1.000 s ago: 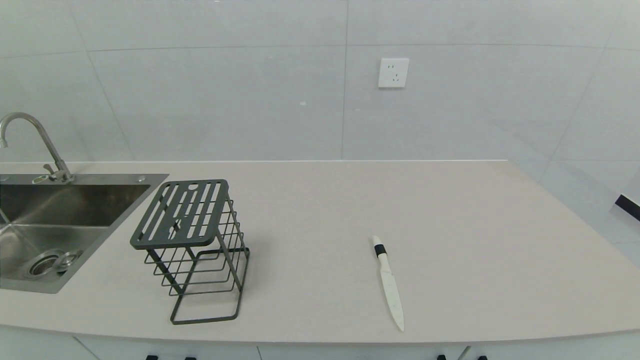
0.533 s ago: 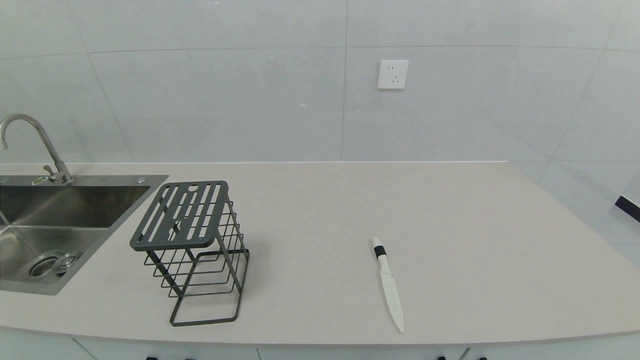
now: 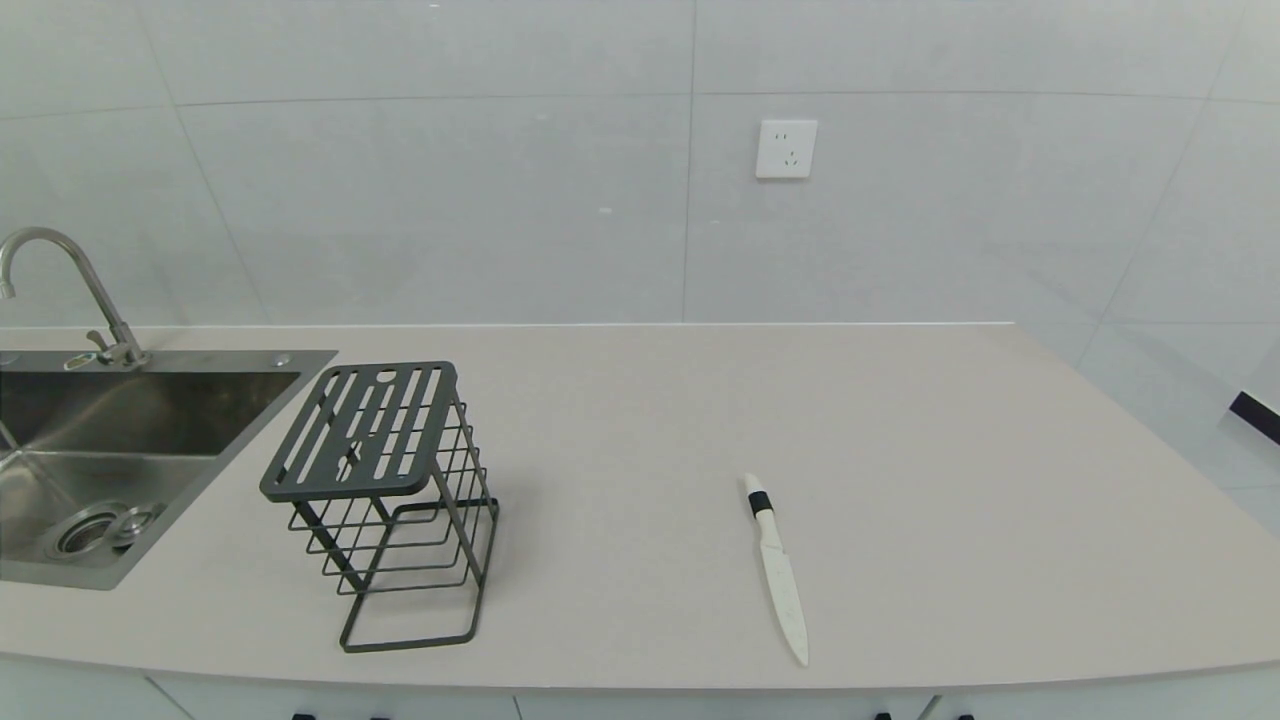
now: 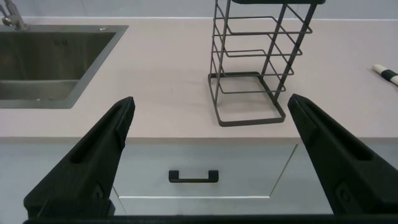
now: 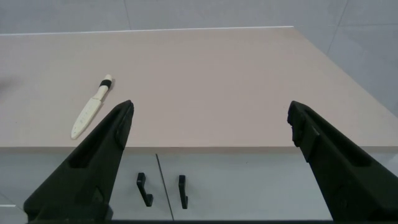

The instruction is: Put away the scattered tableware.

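Observation:
A white knife [image 3: 777,566] with a black band near its handle end lies flat on the beige counter [image 3: 900,470], right of centre near the front edge; it also appears in the right wrist view as the knife [image 5: 92,108]. A dark wire rack [image 3: 385,490] with a slotted top stands left of centre, and its lower part is the rack [image 4: 255,68] in the left wrist view. My left gripper [image 4: 208,115] is open, held in front of the counter's front edge below the rack. My right gripper [image 5: 208,115] is open too, off the front edge to the right of the knife.
A steel sink [image 3: 100,450] with a curved tap [image 3: 70,280] is set into the counter's left end. Cabinet fronts with dark handles [image 4: 193,177] run below the counter edge. A wall socket [image 3: 786,148] sits on the tiled wall behind.
The head view shifted very slightly between one second ago and half a second ago. The knife and the rack have not moved.

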Robot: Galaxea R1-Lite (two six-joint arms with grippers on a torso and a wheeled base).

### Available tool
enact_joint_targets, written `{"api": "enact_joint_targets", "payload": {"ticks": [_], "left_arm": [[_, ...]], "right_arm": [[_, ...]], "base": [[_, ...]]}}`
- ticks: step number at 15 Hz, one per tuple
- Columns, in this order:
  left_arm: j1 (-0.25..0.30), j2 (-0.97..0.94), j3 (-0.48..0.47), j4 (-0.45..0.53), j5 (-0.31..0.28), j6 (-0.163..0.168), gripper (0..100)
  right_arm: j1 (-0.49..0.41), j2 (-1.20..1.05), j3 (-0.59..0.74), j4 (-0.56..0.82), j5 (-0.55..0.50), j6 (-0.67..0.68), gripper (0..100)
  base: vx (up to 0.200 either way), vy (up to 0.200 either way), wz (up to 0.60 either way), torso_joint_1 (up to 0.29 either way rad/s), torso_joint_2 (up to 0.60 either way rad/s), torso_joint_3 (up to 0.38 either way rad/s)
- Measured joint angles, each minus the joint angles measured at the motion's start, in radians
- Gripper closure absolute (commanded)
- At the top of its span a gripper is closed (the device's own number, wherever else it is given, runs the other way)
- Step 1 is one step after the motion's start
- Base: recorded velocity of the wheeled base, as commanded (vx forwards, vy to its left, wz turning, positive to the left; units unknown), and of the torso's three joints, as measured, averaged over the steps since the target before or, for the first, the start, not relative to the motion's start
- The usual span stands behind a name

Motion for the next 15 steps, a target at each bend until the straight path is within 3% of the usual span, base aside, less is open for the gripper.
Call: {"api": "enact_joint_targets", "payload": {"ticks": [2,7,15], "left_arm": [[0.0,0.0,0.0,0.0,0.002,-0.003,0],[0.0,0.0,0.0,0.0,0.002,-0.003,0],[0.0,0.0,0.0,0.0,0.002,-0.005,0]], "right_arm": [[0.0,0.0,0.0,0.0,0.0,0.0,0],[0.0,0.0,0.0,0.0,0.0,0.0,0],[0.0,0.0,0.0,0.0,0.0,0.0,0]], "base": [[0.0,0.0,0.0,0.0,0.0,0.0],[0.0,0.0,0.0,0.251,-0.06,0.188],[0.0,0.0,0.0,0.127,-0.04,0.091]]}}
